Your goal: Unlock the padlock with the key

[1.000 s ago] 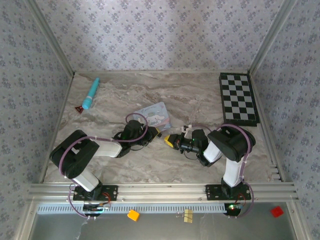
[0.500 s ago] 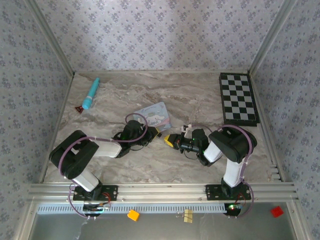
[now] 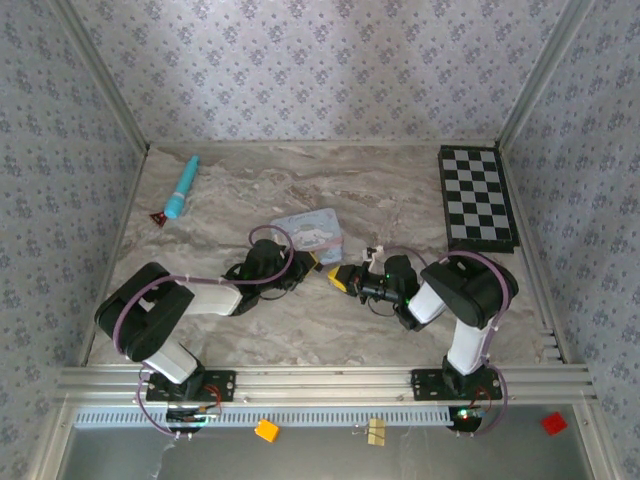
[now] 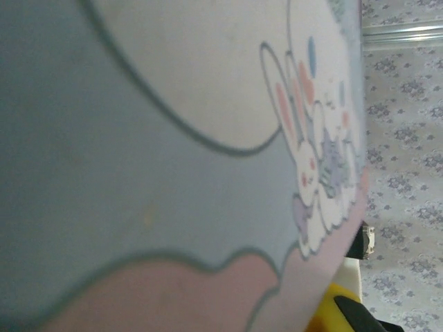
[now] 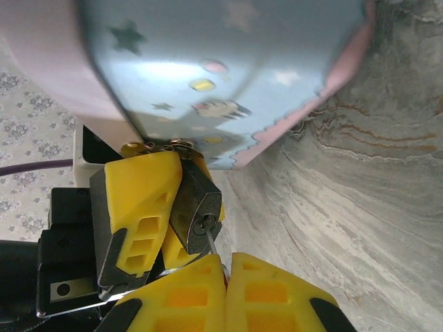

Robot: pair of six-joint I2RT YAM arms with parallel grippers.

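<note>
Right claw point(image 5: 227, 266), nudged slightly upward, pinches the key point(image 5: 210, 242) — tip in the padlock point(image 5: 196, 209) my left claw point(image 5: 178, 202) clamps.

We log soft, even light, faint shadows; tin point(image 4: 138, 173) blurred at left wrist, glare-patched at right; padlock point(image 5: 196, 202) sharp.

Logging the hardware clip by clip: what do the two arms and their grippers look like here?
The left arm and right arm have black joints, white link covers and a thin purple cable each. The left gripper and right gripper have chunky yellow fingers with slotted cut-outs, on black bodies.
</note>
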